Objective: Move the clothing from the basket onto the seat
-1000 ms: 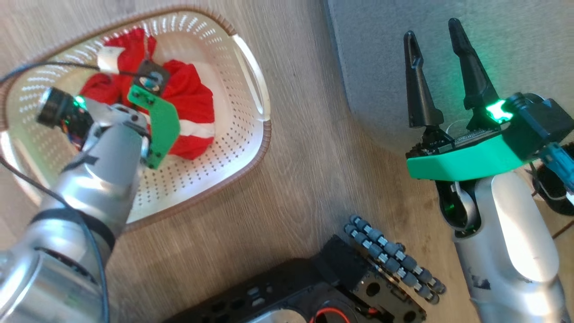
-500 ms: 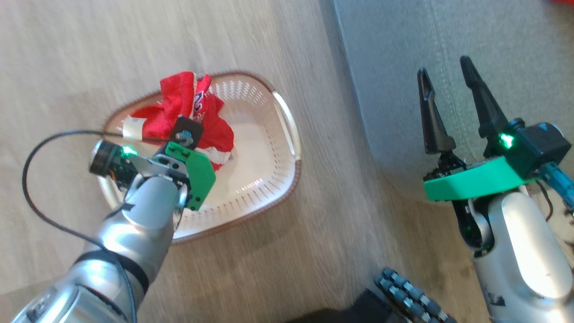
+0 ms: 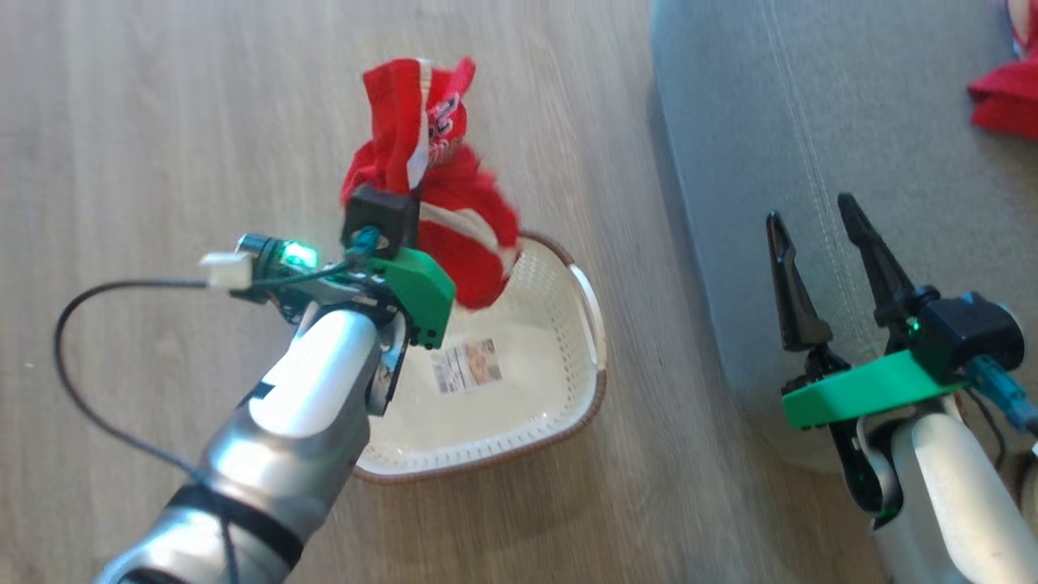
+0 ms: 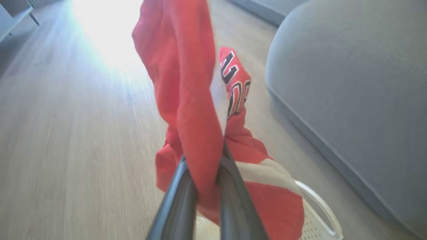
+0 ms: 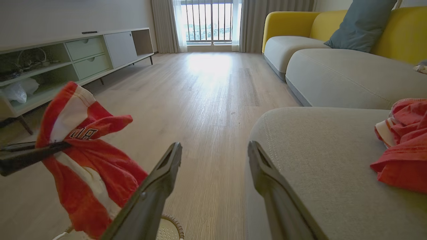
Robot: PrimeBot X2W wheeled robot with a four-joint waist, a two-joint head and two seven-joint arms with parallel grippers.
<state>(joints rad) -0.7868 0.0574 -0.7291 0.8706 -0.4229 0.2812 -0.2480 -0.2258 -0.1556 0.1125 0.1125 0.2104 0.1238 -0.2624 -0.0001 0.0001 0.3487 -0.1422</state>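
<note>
L: my left gripper clamped on 1 red garment, hanging above 1 basket | R: my right gripper spread wide, holding nothing, at seat edge | 1 second garment lying on seat

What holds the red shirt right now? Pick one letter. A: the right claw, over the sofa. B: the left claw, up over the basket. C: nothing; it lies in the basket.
B: the left claw is pinched shut on the red shirt, which hangs over the basket, while the right claw stands open.
</note>
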